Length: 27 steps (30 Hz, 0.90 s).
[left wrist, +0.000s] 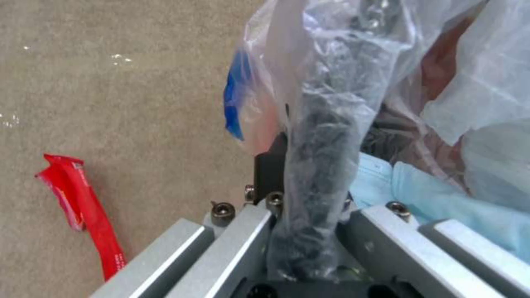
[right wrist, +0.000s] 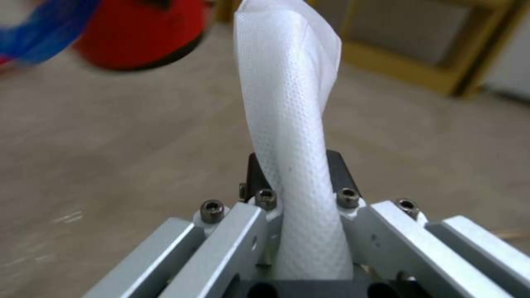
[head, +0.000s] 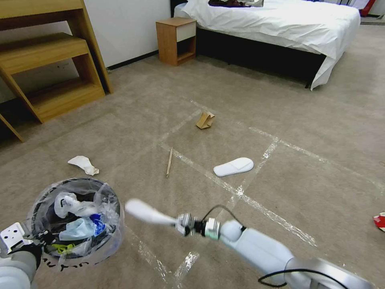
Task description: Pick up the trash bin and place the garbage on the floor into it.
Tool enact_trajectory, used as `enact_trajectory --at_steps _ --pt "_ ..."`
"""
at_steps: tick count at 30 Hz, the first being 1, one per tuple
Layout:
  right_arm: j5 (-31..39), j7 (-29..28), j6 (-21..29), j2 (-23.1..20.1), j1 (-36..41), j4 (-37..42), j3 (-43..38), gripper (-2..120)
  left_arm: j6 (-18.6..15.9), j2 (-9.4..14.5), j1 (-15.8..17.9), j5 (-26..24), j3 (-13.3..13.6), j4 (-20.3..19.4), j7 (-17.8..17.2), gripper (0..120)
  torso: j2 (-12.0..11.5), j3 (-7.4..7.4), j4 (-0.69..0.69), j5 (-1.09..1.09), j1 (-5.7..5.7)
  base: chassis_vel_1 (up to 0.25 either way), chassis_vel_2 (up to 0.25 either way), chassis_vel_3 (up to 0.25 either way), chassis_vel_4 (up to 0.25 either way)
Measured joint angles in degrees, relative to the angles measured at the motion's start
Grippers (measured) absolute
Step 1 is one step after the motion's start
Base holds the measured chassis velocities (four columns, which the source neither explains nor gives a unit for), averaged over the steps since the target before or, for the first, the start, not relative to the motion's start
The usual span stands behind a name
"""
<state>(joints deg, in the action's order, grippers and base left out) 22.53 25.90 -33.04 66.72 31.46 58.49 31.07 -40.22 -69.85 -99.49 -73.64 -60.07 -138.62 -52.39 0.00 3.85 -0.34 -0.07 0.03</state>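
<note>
The right hand (head: 176,220) pinches a white slipper (head: 146,212), its long axis pointing left toward the bin (head: 76,220), just beside. The left hand (left wrist: 309,207) clamps the bin's rim, holding it above the floor (head: 280,120).

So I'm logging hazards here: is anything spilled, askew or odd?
Nothing spilled. Litter lies loose on the floor: a slipper, stick, cardboard, paper. The left gripper holds the bin by its rim; the right gripper pinches another slipper.
</note>
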Motion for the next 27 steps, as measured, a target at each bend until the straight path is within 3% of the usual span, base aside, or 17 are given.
enact_trajectory --at_steps 5,8,19,27 --pt "3.2 -0.8 1.6 -8.0 -3.2 10.2 -2.5 3 -0.1 0.7 0.3 -1.9 -0.8 -0.7 -0.9 0 0.0 0.00 -0.05 -0.01 0.00 0.000 0.000 0.000 0.000" --pt "4.7 -1.1 2.6 -10.3 -4.5 14.4 -3.7 3 -0.1 0.9 0.3 -2.2 -1.0 -1.0 -1.2 0 0.0 0.00 -0.02 0.00 0.00 0.000 0.000 0.000 0.000" --pt "9.5 -1.1 3.4 -13.9 -9.6 24.9 -8.0 3 -0.2 0.8 0.1 -2.8 -1.1 -1.3 -1.6 0 0.0 0.00 -0.02 0.00 0.00 0.000 0.000 0.000 0.000" --pt "16.1 2.6 4.8 -15.4 -19.7 34.7 0.4 3 -0.2 0.8 0.3 -4.6 -1.1 -1.4 -2.7 0 0.0 -0.01 -0.01 -0.02 0.00 0.000 0.000 0.000 0.000"
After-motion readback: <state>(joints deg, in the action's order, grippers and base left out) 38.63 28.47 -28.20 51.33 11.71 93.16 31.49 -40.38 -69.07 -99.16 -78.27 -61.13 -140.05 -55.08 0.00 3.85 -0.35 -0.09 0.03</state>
